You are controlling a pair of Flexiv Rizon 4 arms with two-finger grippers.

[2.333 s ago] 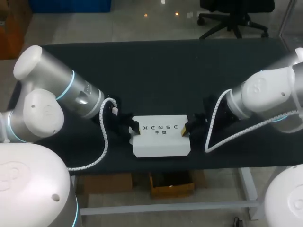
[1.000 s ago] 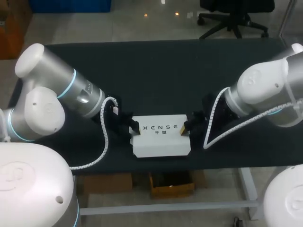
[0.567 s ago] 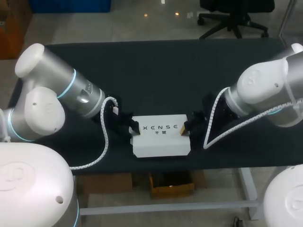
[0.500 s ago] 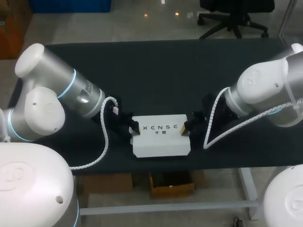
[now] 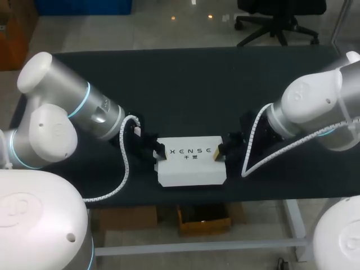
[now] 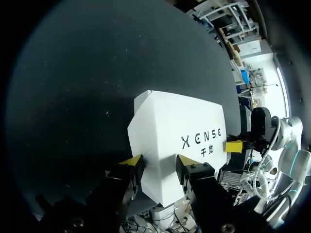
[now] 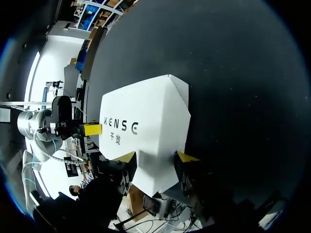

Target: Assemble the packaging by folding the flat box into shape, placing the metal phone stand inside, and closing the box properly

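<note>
White box (image 5: 190,163): smooth matt card, crisp black print on top. Surface (image 5: 185,90) under the box: black, matt, cloth-like, fine pale specks. Left arm (image 5: 84,109) and right arm (image 5: 309,107) either side of the box: glossy white shells, brushed silver metal-look collars, ribbed white cable sleeves. Left pincer (image 6: 158,162) and right pincer (image 7: 158,158) housings: matt black.

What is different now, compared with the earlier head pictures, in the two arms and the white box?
The right arm shifted its big upper links a little, upward in the head view, more than a second ago, and has kept still since. Nothing was taken hold of or let go. The white box lies where it was, with the left gripper at its left end and the right gripper at its right end, as before.
</note>
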